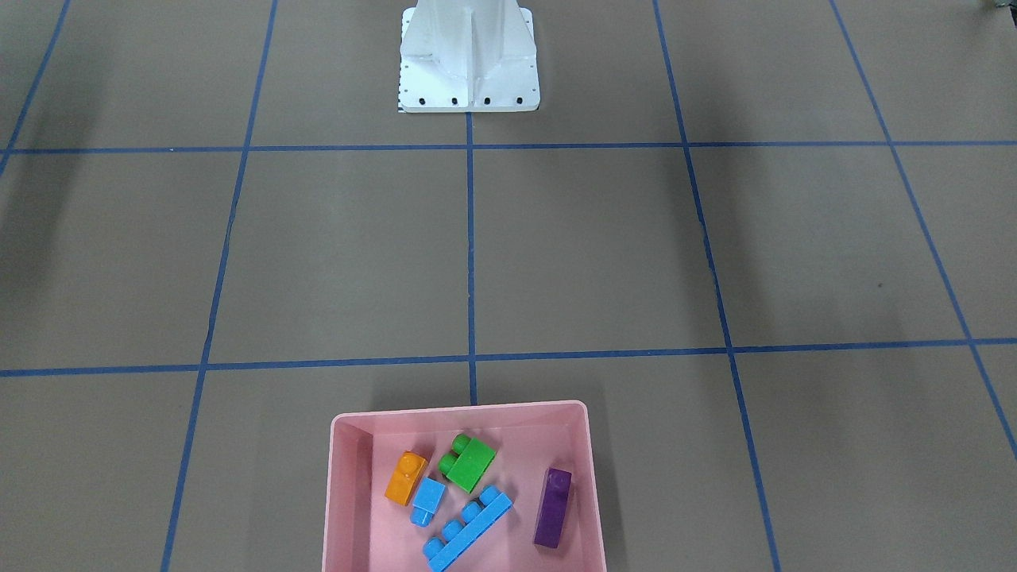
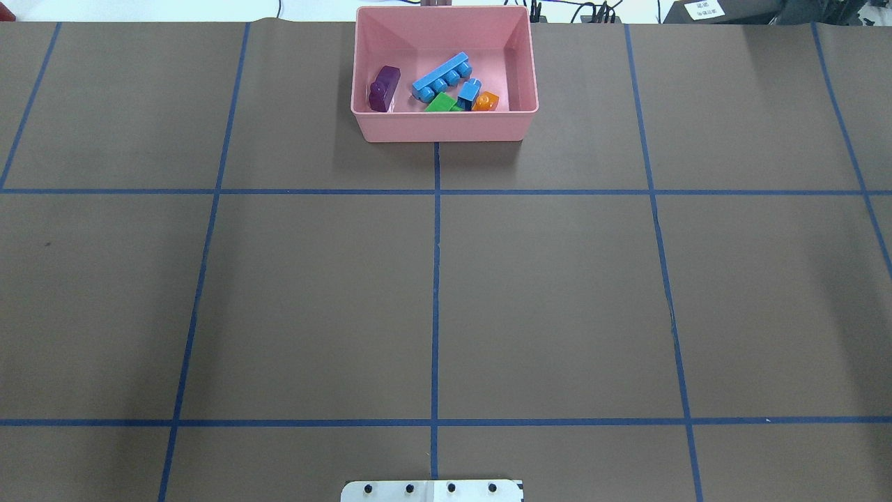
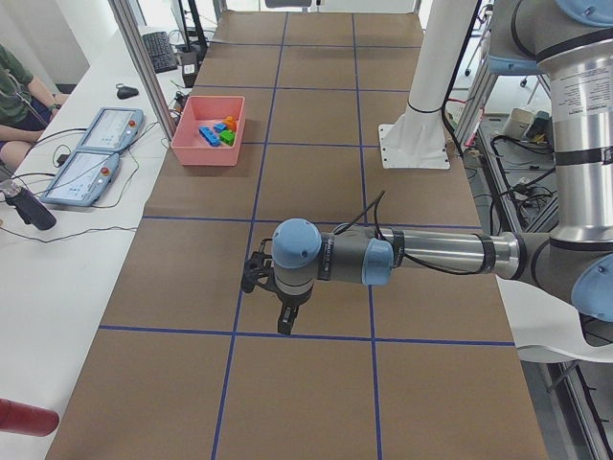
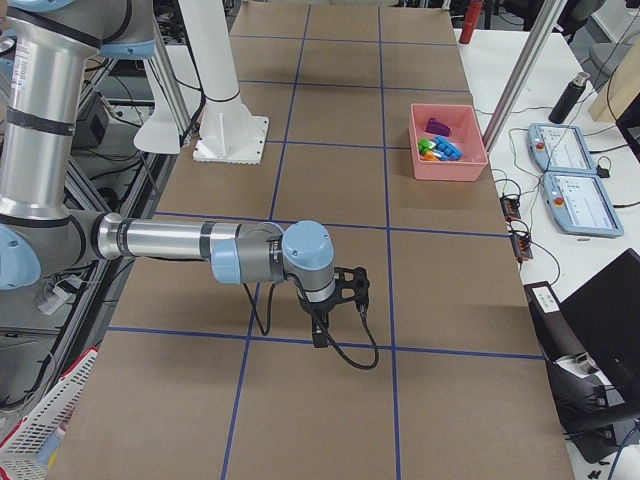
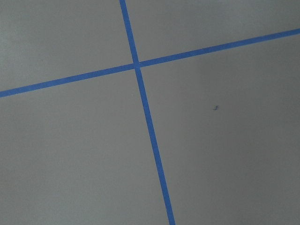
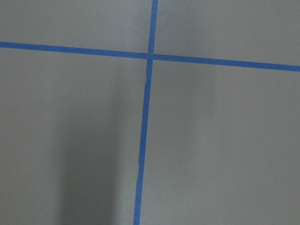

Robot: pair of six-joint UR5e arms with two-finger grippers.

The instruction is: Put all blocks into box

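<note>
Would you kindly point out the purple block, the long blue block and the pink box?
purple block (image 1: 552,507), front-facing view, middle of its upper face.
long blue block (image 1: 477,531), front-facing view, middle of its long flat face.
pink box (image 1: 461,407), front-facing view, midway along its far rim.

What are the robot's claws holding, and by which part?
No brick: all five studded plastic toy bricks lie in the shallow pink plastic tray, far from the left claw and right claw.

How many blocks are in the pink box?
5, all inside the box: the purple block at the robot's left end, the orange block at its right, the green block, small blue block and long blue block between them. None seems hidden.
</note>
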